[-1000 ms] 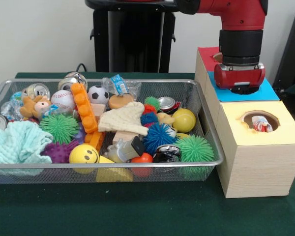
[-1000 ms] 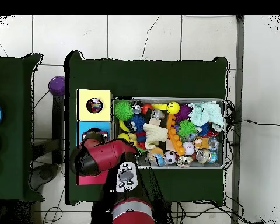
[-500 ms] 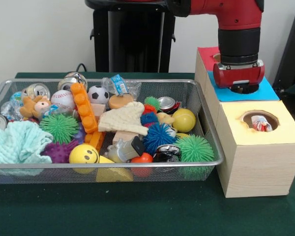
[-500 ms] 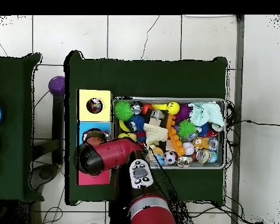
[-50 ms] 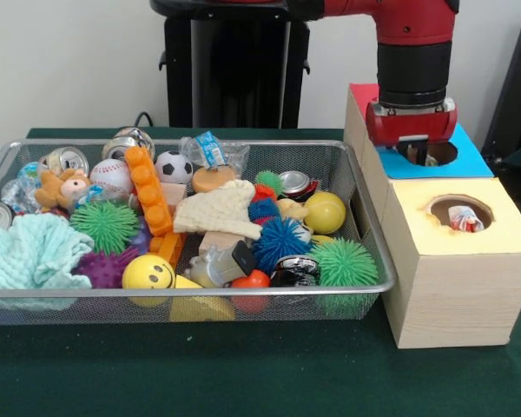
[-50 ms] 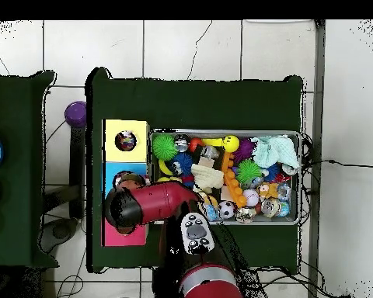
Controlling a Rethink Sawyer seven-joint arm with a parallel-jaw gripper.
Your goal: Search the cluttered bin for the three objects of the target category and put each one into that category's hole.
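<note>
Gripper [image 5: 414, 149] over blue box [image 5: 469, 162] hole; can't tell its state.
Candidate cans [image 5: 295, 183] sit in bin [image 5: 243, 291]: I'd guess light, slippery, dentable. Grab across the body.

Red arm [image 6: 155, 203] stretched over blue box [image 6: 124, 175], beside yellow box [image 6: 125, 140] and toy-crammed bin [image 6: 224, 132] on green bench [image 6: 197, 101].
</note>
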